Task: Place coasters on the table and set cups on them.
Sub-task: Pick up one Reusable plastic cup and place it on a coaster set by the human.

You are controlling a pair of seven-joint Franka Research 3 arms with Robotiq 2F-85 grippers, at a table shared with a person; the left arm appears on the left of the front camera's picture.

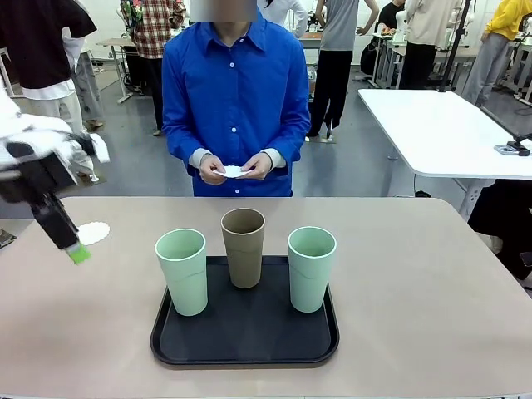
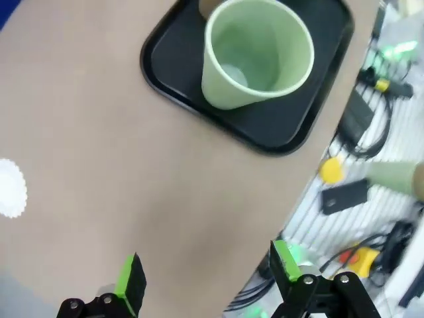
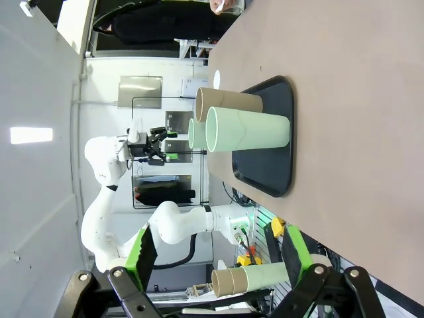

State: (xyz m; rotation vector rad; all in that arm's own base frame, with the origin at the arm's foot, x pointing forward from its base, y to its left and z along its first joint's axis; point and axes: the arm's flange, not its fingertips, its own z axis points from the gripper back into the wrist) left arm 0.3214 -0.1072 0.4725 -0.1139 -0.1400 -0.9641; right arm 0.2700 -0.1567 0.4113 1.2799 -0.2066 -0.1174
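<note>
One coaster (image 1: 93, 233) is lying at the surface's (image 1: 432, 274) left edge; left pincer (image 2: 207, 273) and right pincer (image 3: 218, 252) are gaping empty; cup (image 1: 183, 270) likely next.

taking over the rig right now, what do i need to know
Left gripper: open, empty, over the table near the one coaster lying there.
Right gripper: open, empty.
Person's hands hold more white coasters; count unclear.
The left mint cup, brown cup and right mint cup stand on the black tray.
Done: one coaster placed.
Left: remaining coasters, then all three cups onto them.
</note>
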